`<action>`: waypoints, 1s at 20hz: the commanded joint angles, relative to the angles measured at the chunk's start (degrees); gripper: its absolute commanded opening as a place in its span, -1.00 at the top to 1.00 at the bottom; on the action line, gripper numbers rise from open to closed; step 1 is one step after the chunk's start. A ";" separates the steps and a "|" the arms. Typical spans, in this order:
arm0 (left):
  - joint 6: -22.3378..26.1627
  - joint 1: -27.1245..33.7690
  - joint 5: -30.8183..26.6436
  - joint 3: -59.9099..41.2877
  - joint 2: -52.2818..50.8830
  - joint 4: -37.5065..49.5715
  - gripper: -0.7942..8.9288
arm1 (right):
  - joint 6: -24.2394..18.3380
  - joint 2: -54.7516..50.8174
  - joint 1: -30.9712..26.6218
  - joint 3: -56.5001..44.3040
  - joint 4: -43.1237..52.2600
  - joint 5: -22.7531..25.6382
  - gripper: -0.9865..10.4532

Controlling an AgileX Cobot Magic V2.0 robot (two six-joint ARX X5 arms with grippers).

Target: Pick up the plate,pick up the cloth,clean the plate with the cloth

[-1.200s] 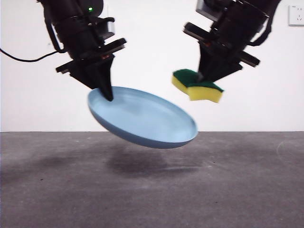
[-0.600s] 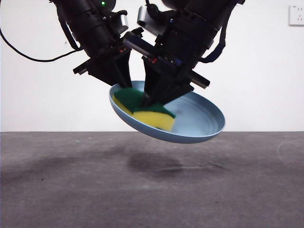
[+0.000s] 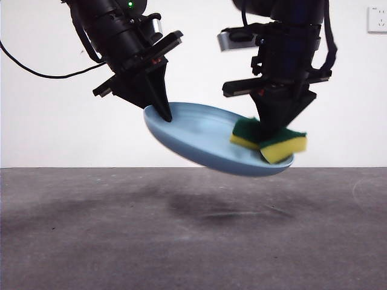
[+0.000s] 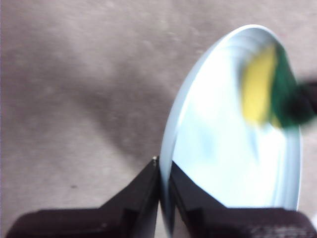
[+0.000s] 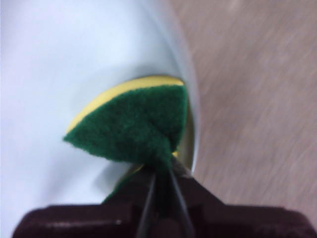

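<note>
The light blue plate [image 3: 199,136] hangs tilted above the table, its left rim pinched by my left gripper [image 3: 163,113], which is shut on it; the same rim shows in the left wrist view [image 4: 171,148] between my left gripper's tips [image 4: 163,171]. The cloth, a yellow sponge with a green scouring layer [image 3: 269,140], rests on the plate's right side near the rim, held by my right gripper [image 3: 272,130], which is shut on it. From the right wrist, the cloth [image 5: 133,121] lies green side up on the plate [image 5: 59,59], pinched by my right gripper [image 5: 163,171].
A grey table top [image 3: 193,235] spreads below the lifted plate, with shadows under it. A white wall stands behind, with a socket [image 3: 377,18] at the upper right and a black cable [image 3: 36,72] at the left.
The right gripper has swept the cloth across the plate from its left side to its right rim. One second ago the cloth hung apart from the plate. The plate has shifted slightly right.
</note>
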 commanded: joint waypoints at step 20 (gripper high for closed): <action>-3.34 -0.85 4.28 0.11 0.15 3.04 0.85 | -0.68 -0.44 -0.57 -0.46 -8.28 4.26 0.86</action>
